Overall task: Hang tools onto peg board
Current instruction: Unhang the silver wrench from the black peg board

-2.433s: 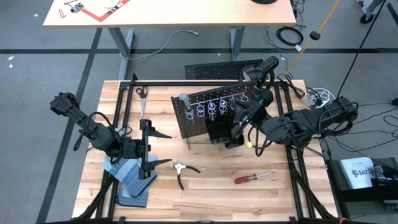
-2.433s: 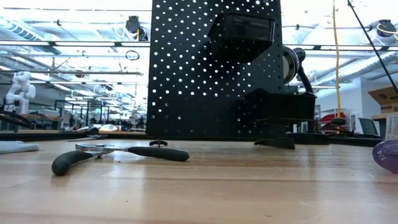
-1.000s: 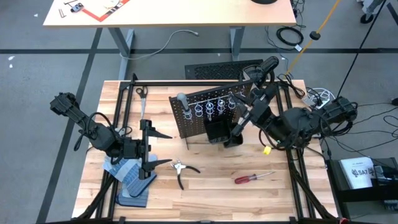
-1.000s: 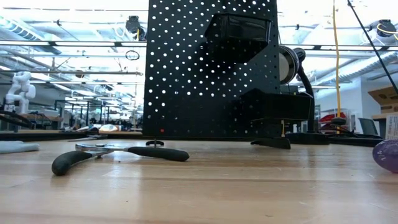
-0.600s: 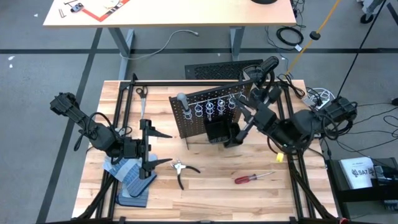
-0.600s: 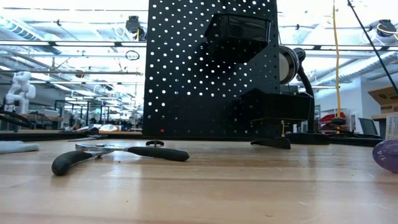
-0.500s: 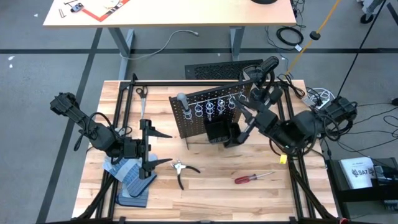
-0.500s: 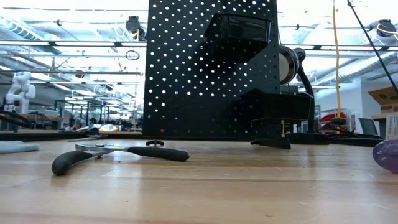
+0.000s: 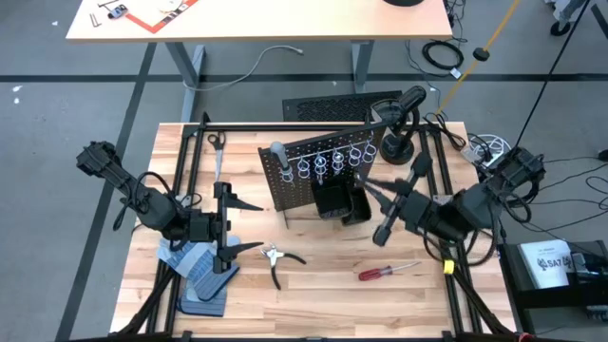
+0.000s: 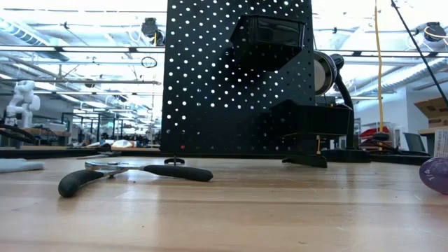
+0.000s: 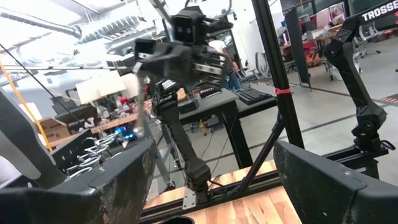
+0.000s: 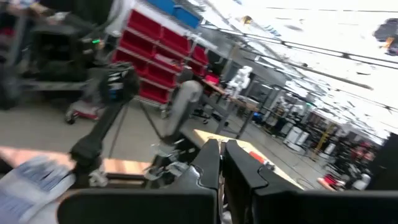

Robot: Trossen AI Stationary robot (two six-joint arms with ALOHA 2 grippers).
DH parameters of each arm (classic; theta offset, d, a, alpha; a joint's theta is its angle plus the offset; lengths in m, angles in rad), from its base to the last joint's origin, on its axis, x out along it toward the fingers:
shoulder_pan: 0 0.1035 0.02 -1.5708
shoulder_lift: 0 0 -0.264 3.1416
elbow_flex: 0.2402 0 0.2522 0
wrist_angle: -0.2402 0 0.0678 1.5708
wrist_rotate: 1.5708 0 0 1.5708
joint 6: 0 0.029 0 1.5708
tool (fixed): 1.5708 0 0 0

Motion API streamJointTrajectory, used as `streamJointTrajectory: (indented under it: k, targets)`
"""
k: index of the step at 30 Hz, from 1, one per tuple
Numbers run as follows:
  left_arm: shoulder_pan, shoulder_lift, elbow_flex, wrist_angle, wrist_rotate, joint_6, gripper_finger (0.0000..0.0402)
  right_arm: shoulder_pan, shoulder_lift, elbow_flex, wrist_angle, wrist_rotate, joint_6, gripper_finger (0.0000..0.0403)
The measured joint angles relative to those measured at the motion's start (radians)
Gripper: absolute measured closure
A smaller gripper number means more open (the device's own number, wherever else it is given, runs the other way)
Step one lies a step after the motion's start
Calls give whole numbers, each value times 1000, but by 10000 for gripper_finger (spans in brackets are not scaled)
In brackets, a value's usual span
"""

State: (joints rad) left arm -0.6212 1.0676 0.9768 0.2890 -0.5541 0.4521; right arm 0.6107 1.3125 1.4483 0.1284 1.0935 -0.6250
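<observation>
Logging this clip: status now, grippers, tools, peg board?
Left gripper open, parked over gloves. Right gripper shut, empty, in front of peg board. Pliers and red screwdriver lie unhung on table. Nothing blocking.

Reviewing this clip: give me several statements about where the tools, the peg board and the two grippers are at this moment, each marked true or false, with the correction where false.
1. The red-handled screwdriver lies flat on the table. True.
2. The pliers hang on the peg board. False: they lie on the table in front of the board, toward the left arm.
3. The right gripper is shut and holds nothing. True.
4. The left gripper is shut on a wrench. False: its fingers are spread wide and empty, above the work gloves.
5. The grey-handled screwdriver stands at the peg board's top edge, at the end nearer the left arm. True.
6. The peg board lies flat on the table. False: it stands upright.
</observation>
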Motion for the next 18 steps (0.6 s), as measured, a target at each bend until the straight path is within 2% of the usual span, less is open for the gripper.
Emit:
streamJointTrajectory:
  k: [5, 9, 16, 18]
  targets:
    - [0, 0, 0, 0, 0, 0, 68, 63, 0, 0, -150, 2, 109, 402]
    - [0, 0, 0, 0, 0, -1, 68, 109, 0, 0, -337, 3, 275, 402]
    - [0, 0, 0, 0, 0, -1, 68, 175, 9, 0, -805, -5, 772, 402]
    - [0, 0, 0, 0, 0, -2, 68, 185, 24, 0, -935, -73, 914, 402]
